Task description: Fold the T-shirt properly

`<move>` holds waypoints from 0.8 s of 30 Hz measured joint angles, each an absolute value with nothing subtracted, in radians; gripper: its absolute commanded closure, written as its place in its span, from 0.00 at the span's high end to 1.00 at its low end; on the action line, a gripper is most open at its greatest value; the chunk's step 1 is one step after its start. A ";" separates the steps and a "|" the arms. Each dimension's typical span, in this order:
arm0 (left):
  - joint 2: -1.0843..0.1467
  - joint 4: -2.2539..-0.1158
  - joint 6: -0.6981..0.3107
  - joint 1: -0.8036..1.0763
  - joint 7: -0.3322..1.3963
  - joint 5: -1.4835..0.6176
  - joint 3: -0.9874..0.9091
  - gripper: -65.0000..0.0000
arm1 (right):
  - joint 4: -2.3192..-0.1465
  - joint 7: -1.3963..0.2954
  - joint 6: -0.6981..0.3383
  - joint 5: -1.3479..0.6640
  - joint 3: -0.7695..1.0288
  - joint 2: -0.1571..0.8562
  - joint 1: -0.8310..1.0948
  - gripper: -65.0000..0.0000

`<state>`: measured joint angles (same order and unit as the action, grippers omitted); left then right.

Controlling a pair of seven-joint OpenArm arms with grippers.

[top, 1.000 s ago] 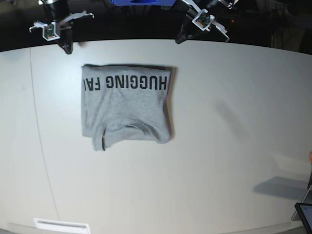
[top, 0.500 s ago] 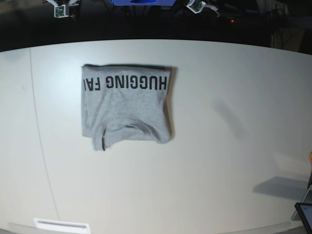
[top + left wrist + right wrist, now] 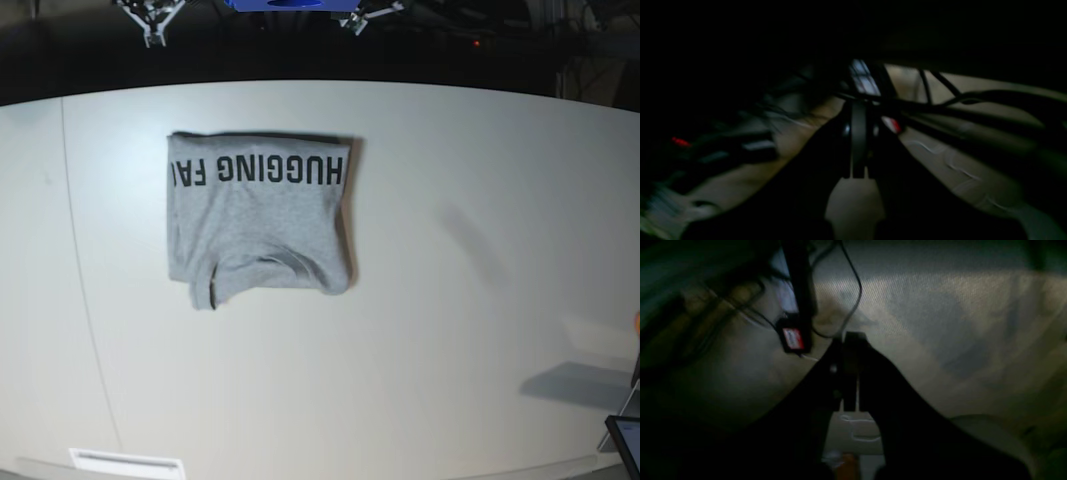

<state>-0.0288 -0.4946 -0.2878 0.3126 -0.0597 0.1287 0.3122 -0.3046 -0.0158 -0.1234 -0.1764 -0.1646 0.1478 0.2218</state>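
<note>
1. The T-shirt point(image 3: 258, 215) lies on the desk point(image 3: 450, 300), left of centre in the base view, folded into a compact rectangle with the black lettering along its far edge. It looks folded and left alone because nothing touches it.
2. A collar or sleeve edge shows at its near-left corner, so the fold is slightly untidy there.
3. The left gripper point(image 3: 858, 146) has its jaws pressed together on nothing; its camera sees only dark cables and floor, suggesting the arm is parked off the desk.
4. The right gripper point(image 3: 849, 373) is likewise closed and empty, also aimed away from the desk.
5. Only small bits of both arms show at the base view's top edge, so I judge the folding essentially finished.
</note>
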 measured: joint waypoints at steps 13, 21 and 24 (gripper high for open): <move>0.013 -0.159 -0.287 0.040 0.003 -0.139 0.322 0.00 | -0.098 0.054 -0.126 -0.176 -0.228 0.019 0.040 0.00; 0.013 -0.152 -0.287 0.052 0.010 -0.087 0.315 0.00 | -0.098 0.053 -0.120 -0.176 -0.141 0.028 0.041 0.00; 0.013 -0.152 -0.287 0.052 0.008 -0.087 0.315 0.02 | -0.100 0.054 -0.120 -0.176 -0.141 0.030 0.042 0.00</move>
<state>0.0132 -0.1520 -0.2871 0.0521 0.0078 -0.0868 0.3149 -0.0998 0.0544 -0.1200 -0.1764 -0.1413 0.0303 0.0418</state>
